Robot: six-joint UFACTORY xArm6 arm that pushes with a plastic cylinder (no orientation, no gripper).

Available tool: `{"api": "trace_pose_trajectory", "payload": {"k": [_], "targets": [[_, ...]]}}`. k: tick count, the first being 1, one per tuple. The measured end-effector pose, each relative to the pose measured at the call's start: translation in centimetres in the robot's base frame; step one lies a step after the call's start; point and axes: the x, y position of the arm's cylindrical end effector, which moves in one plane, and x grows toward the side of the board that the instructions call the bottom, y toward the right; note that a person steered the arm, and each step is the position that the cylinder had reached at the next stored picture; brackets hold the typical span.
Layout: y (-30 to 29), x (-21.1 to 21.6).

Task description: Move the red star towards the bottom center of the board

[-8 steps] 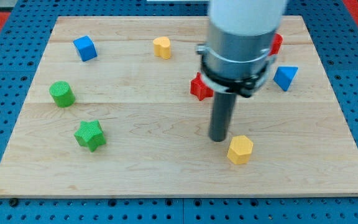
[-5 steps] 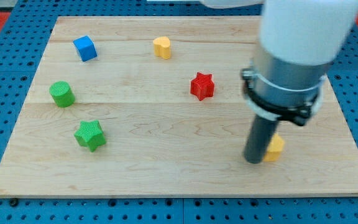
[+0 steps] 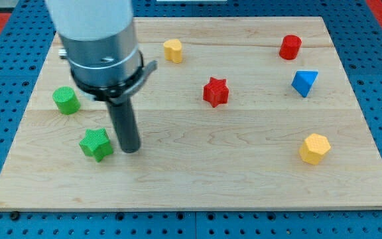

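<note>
One swing carried my tip point(image 3: 130, 150) from the yellow hexagon point(image 3: 314, 148) to beside the green star point(image 3: 96, 144).

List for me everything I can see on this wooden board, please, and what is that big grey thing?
red star: one, red, middle, slightly toward the view's right
red cylinder: one, red, top right
blue block: one, blue, right side
yellow hexagonal block: one, yellow, lower right
yellow block: one, yellow, top middle
green cylinder: one, green, left
green star: one, green, lower left
board: one, pale wood
my tip: one, dark rod end, just right of the green star, below the grey arm
</note>
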Motion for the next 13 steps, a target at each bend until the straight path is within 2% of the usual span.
{"api": "trace_pose_trajectory", "payload": {"k": [1, 2, 4, 5, 6, 7, 9, 11, 12, 13], "targets": [[-7.3, 0.9], [-4.3, 0.3], [5.8, -12.5], [15.7, -16.5], [19.4, -13.3], [13.1, -10.6], [11.7, -14.6], [9.5, -7.5], [9.1, -9.9], [4.7, -11.5]]}}
